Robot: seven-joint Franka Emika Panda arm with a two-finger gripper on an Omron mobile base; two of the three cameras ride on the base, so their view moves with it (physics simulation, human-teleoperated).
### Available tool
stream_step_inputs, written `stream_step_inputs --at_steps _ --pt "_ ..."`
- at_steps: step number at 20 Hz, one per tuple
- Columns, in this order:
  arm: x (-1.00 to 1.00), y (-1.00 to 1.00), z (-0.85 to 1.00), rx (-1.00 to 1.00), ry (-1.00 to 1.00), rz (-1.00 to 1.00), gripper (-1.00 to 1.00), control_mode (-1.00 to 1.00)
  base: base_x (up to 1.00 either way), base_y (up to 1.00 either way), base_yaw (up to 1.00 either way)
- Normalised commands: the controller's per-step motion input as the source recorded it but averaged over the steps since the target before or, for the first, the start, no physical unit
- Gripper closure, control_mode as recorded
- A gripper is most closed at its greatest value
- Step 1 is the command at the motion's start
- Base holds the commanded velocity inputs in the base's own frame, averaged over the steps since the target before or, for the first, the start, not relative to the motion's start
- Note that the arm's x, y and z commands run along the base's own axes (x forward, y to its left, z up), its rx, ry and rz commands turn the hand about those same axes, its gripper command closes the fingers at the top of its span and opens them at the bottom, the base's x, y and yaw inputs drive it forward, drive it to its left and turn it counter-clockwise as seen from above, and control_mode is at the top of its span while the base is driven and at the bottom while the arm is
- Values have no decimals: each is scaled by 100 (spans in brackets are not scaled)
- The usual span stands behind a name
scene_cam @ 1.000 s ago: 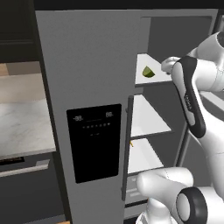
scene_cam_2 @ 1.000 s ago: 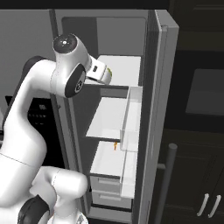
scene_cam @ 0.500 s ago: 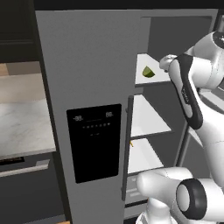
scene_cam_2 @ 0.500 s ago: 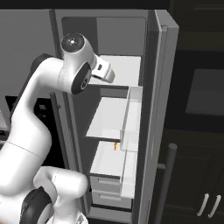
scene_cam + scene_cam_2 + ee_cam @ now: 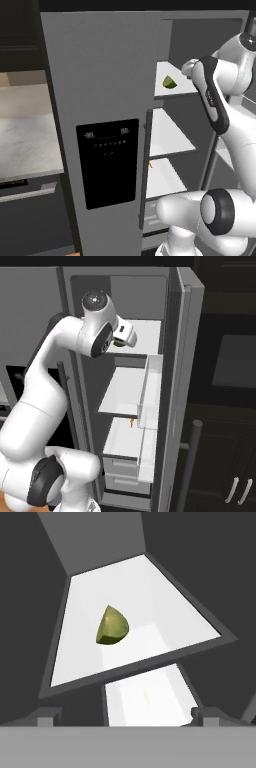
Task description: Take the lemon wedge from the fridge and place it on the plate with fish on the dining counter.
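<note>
Smooth white fridge [image 5: 105,90] shelf under rounded, dull lemon wedge [image 5: 112,626].

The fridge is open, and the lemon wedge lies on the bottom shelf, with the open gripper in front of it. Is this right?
Not quite. The lemon wedge lies on the top shelf of the open fridge, as the left base view shows; lower shelves sit beneath it. The gripper is open before it.

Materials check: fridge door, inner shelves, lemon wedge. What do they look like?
Fridge door: probably matte grey painted or brushed metal, flat and without glare. Dispenser panel: glossy black, glass-like. Top shelf: smooth white, plastic or frosted glass, hard to tell. Lemon wedge: yellow-green fruit flesh with a darker rind, dull finish.
</note>
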Motion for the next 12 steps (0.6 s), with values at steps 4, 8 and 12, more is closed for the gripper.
stream_step_inputs --at_steps 4,8,12 --pt "24 0 -5 0 0 5 -100 -100 0 0 0" --pt "25 0 -14 0 0 7 -100 -100 0 0 0" --pt "32 0 -13 0 0 8 -100 -100 0 0 0"
